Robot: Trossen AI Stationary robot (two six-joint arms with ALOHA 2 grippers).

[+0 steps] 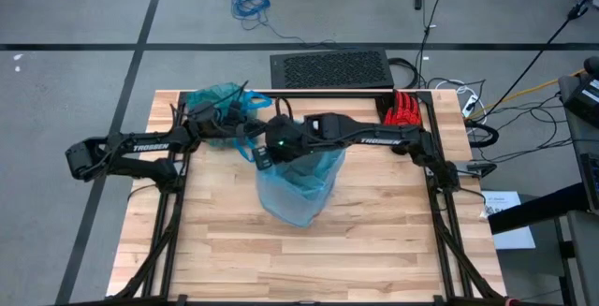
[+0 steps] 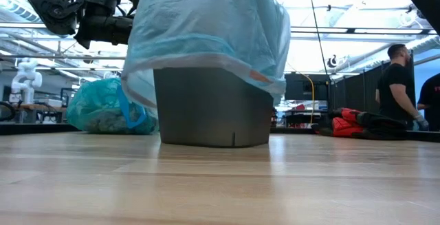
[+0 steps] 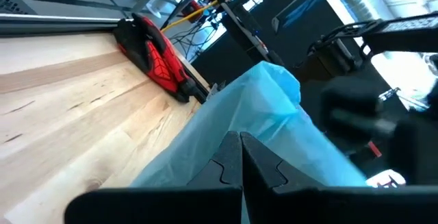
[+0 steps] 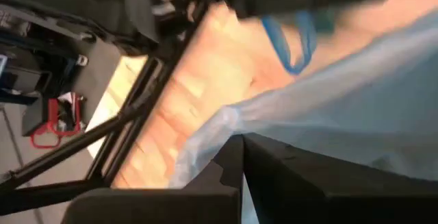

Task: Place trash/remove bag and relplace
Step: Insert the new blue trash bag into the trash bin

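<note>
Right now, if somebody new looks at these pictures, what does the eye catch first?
First is the pale sky-blue bag draped over the grey bin in the middle of the table, with the shut right gripper above its rim. Next is the dark teal-green bag, full and with blue loops, at the far left corner, where the shut left gripper reaches past it. A red glove lies at the far right edge.

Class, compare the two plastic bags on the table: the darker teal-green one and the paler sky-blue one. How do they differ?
The teal-green bag sits on the table's far side as a closed bundle; the sky-blue bag is draped over the grey bin as a liner.
The teal-green bag is darker, with bright blue handle loops; the sky-blue bag is paler.
The teal-green bag looks lumpy and filled.
Both are thin plastic.
</note>
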